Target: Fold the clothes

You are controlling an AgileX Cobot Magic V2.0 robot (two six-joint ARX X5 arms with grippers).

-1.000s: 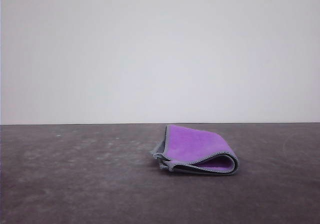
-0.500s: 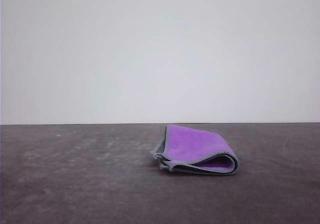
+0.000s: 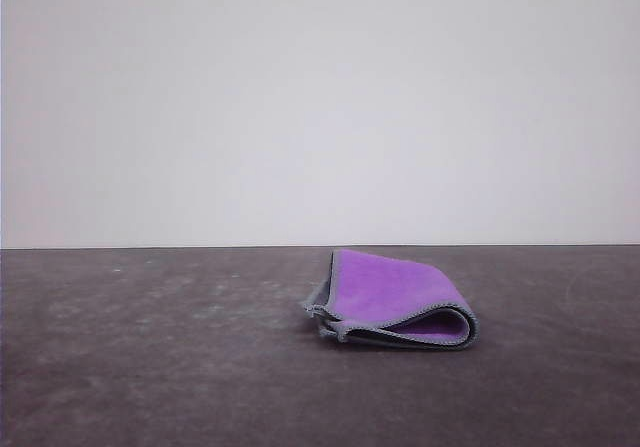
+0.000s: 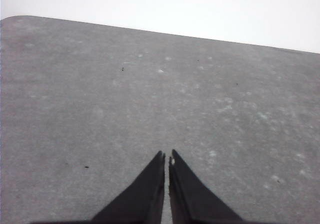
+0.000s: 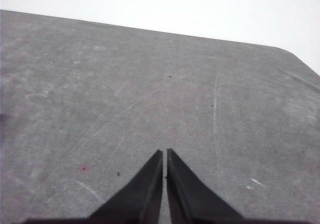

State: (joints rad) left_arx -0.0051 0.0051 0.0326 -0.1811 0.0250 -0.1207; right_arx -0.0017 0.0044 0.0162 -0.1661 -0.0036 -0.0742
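The clothes (image 3: 395,299) lie folded on the dark grey table (image 3: 150,367), right of centre in the front view. The bright purple side faces up, and the light-grey stitched edge runs along the layers at the front and left. In the left wrist view my left gripper (image 4: 166,156) is shut, its black fingers meeting over bare table with nothing between them. My right gripper (image 5: 164,152) in the right wrist view is shut too, above scratched table surface and holding nothing.
A plain white wall stands behind the table's far edge (image 3: 200,247). The left wrist view takes in a rounded table corner (image 4: 15,18), and the right wrist view another corner (image 5: 295,53).
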